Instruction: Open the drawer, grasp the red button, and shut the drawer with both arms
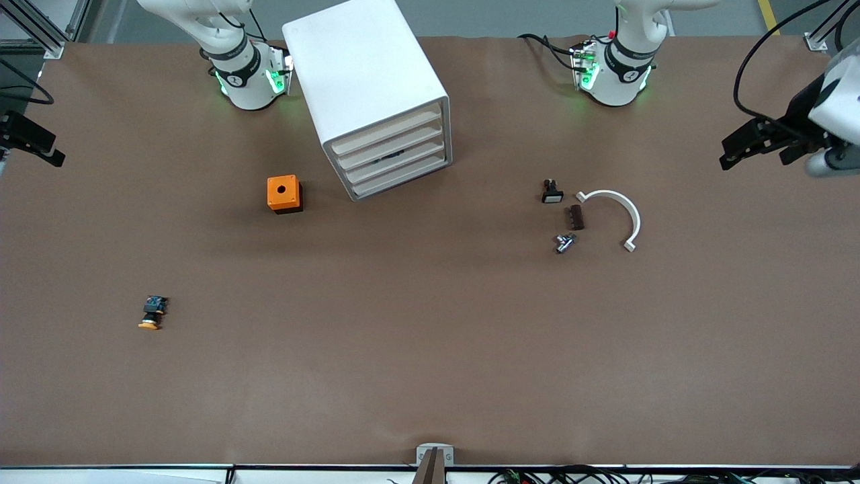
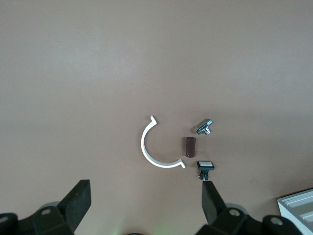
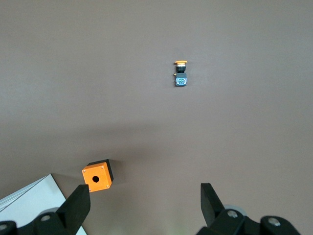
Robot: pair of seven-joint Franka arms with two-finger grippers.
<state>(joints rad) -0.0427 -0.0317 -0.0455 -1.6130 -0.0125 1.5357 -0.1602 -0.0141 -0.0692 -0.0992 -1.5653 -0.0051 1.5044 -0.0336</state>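
Observation:
The white cabinet (image 1: pixel 363 74) stands between the two arm bases, and all of its slat-front drawers (image 1: pixel 396 158) are pushed in. The button is visible. My left gripper (image 2: pixel 145 190) hangs open and empty high over the table by a cluster of small parts. A corner of the cabinet (image 2: pixel 299 208) shows in its wrist view. My right gripper (image 3: pixel 144 192) is also open and empty, high over the table beside the orange cube (image 3: pixel 97 176), with the cabinet's edge (image 3: pixel 29 205) in sight. The front view shows the arms' bases and grippers: right arm (image 1: pixel 245 77), left arm (image 1: pixel 615 74).
The orange cube (image 1: pixel 284 193) with a hole sits beside the cabinet. An orange-capped button (image 1: pixel 152 313) lies nearer the camera. Toward the left arm's end lie a white-capped black switch (image 1: pixel 551 193), a brown block (image 1: pixel 576 217), a metal fitting (image 1: pixel 564 243) and a white arc (image 1: pixel 621 214).

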